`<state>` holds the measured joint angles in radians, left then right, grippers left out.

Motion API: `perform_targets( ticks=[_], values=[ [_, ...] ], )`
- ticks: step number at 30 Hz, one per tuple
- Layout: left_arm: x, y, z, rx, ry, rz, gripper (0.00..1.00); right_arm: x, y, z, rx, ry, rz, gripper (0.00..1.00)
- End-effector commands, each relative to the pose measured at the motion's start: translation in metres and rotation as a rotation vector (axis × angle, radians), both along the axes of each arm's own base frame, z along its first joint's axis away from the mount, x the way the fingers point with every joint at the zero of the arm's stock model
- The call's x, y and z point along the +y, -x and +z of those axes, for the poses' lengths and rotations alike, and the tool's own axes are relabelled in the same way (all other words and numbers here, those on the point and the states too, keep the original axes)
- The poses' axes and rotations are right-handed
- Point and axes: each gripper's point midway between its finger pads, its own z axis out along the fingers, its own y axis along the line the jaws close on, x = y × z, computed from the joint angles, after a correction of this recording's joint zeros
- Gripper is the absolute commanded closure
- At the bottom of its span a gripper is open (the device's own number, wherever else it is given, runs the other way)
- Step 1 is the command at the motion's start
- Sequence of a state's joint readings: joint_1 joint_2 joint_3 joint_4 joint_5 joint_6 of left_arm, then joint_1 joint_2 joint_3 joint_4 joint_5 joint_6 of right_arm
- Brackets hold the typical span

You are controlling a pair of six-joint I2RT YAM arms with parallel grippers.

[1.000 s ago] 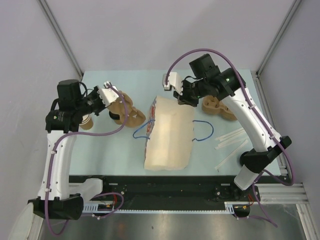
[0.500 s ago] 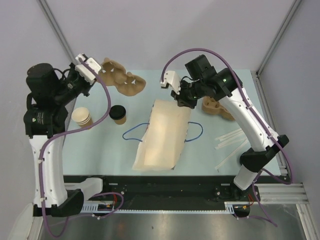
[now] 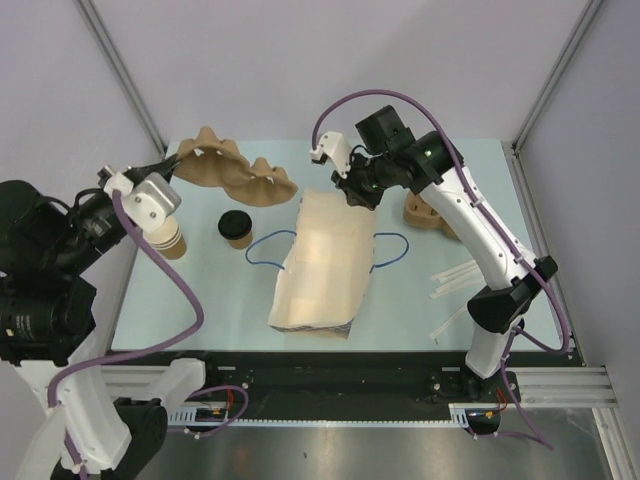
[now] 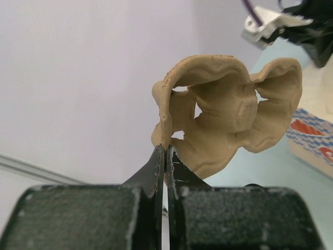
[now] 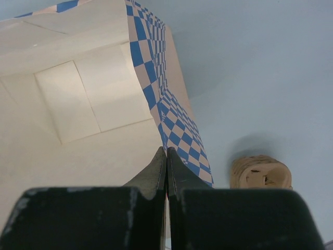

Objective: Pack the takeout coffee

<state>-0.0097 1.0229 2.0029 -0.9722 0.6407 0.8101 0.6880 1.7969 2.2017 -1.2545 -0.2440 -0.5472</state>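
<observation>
Left gripper point(image 4: 166, 156) pinches the pulp carrier point(image 4: 223, 120), right gripper point(image 5: 166, 156) the bag point(image 5: 78, 104) rim; we judge the takeout coffee point(image 3: 236, 229) light and crushable: grasp its paper wall gently.

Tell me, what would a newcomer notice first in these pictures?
The left gripper holds a brown pulp cup carrier in the air at the far left. The right gripper pinches the edge of the paper bag in the middle; the lidded coffee cup stands left of it.
</observation>
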Motion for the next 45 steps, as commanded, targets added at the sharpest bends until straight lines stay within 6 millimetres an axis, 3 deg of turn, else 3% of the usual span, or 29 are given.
perform_targets(
  ticks=[1,5,8,14,17,20,28,31,35,39,45],
  values=[
    [-0.023,0.009,-0.007,0.044,0.006,-0.154,1.0,0.006,-0.01,0.015,-0.04,-0.046,-0.039,1.0],
    [-0.045,0.024,-0.007,0.083,0.012,-0.277,1.0,0.009,-0.012,0.013,-0.036,-0.046,-0.041,1.0],
    [-0.054,0.019,-0.019,0.099,-0.042,-0.293,1.0,0.011,-0.015,0.012,-0.036,-0.047,-0.046,1.0],
    [-0.075,0.009,-0.018,0.116,-0.065,-0.324,1.0,0.013,-0.017,0.013,-0.032,-0.047,-0.055,1.0],
    [-0.101,0.013,-0.041,0.155,-0.157,-0.374,1.0,0.014,-0.017,0.014,-0.035,-0.052,-0.056,1.0],
    [-0.114,0.007,-0.064,0.174,-0.25,-0.357,1.0,0.014,-0.017,0.016,-0.037,-0.056,-0.057,1.0],
    [-0.127,-0.006,-0.098,0.175,-0.467,-0.264,1.0,0.017,-0.014,0.014,-0.026,-0.054,-0.053,1.0],
    [-0.133,-0.008,-0.106,0.192,-0.487,-0.257,1.0,0.017,-0.013,0.015,-0.024,-0.054,-0.062,1.0],
    [-0.138,-0.01,-0.132,0.246,-0.532,-0.251,1.0,0.018,-0.013,0.014,-0.02,-0.051,-0.077,1.0],
    [-0.147,-0.011,-0.139,0.269,-0.514,-0.254,1.0,0.018,-0.014,0.009,-0.012,-0.037,-0.089,1.0],
    [-0.162,-0.01,-0.172,0.329,-0.557,-0.269,1.0,0.022,-0.014,0.01,-0.009,-0.046,-0.091,1.0]
  ],
)
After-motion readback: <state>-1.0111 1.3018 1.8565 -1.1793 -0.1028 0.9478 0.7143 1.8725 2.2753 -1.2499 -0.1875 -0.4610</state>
